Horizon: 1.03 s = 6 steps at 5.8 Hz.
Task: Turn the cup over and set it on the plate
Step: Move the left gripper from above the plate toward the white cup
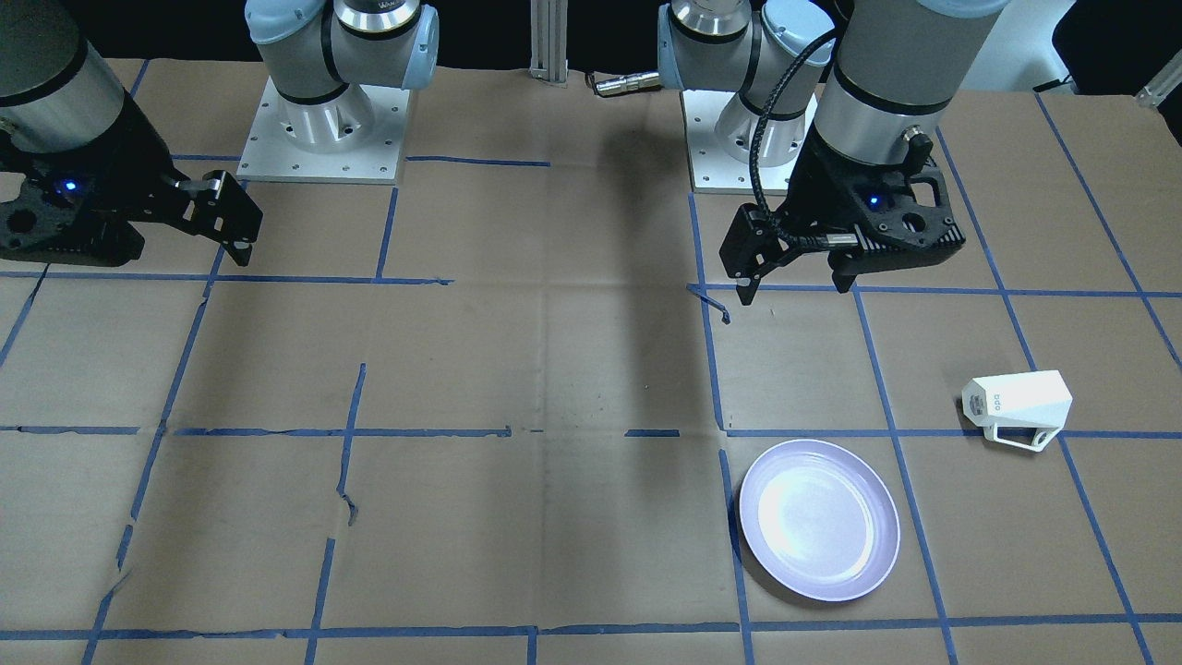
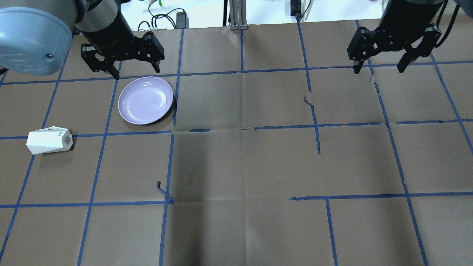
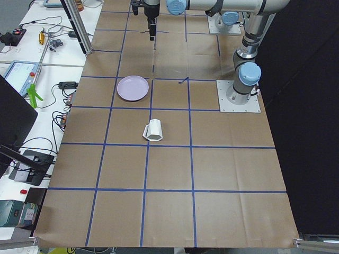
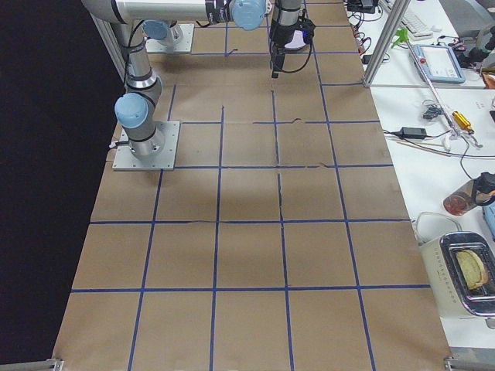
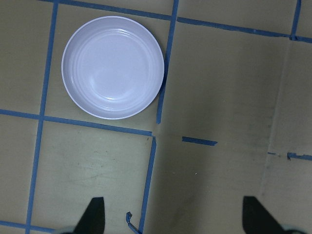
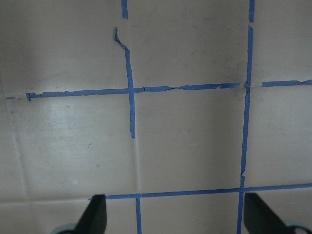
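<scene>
My left claw [image 2: 137, 73] hangs wide open and empty, high on my side of the plate [image 2: 127, 111]; my right claw [image 2: 378, 71], likewise, is far from it. The cup [image 2: 48, 140] lies on its side, well apart from the plate. Pinched off-centre, its slanted facets could slip and roll away.

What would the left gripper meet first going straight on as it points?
Likely just the paper-covered table below the left gripper, near a blue tape line. The plate lies off that line; the cup is farther aside. Height unclear.
</scene>
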Available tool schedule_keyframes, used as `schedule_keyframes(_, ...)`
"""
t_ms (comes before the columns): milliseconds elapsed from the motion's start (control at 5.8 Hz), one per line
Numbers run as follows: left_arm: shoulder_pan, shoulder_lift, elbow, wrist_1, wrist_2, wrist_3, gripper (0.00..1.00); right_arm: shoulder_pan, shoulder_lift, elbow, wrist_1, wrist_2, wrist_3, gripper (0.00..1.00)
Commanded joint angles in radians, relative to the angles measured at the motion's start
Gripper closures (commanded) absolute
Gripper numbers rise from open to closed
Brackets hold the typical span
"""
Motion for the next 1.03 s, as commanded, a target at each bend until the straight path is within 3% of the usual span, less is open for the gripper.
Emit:
schedule_keyframes(0,-0.003,0.001,0.0,0.0,0.002,0.0,0.01,0.0,0.0,0.0,0.0,0.0,0.0,0.0)
schedule_keyframes(345,-0.003,0.007,-0.003,-0.003,0.008,-0.008,0.01,0.0,0.0,0.0,0.0,0.0,0.0,0.0)
schedule_keyframes(517,0.0,0.019,-0.017,-0.081,0.006,-0.023,0.01,0.0,0.0,0.0,0.0,0.0,0.0,0.0)
schedule_keyframes(862,0.024,0.024,-0.028,-0.106,0.014,0.023,0.01,0.0,0.0,0.0,0.0,0.0,0.0,0.0)
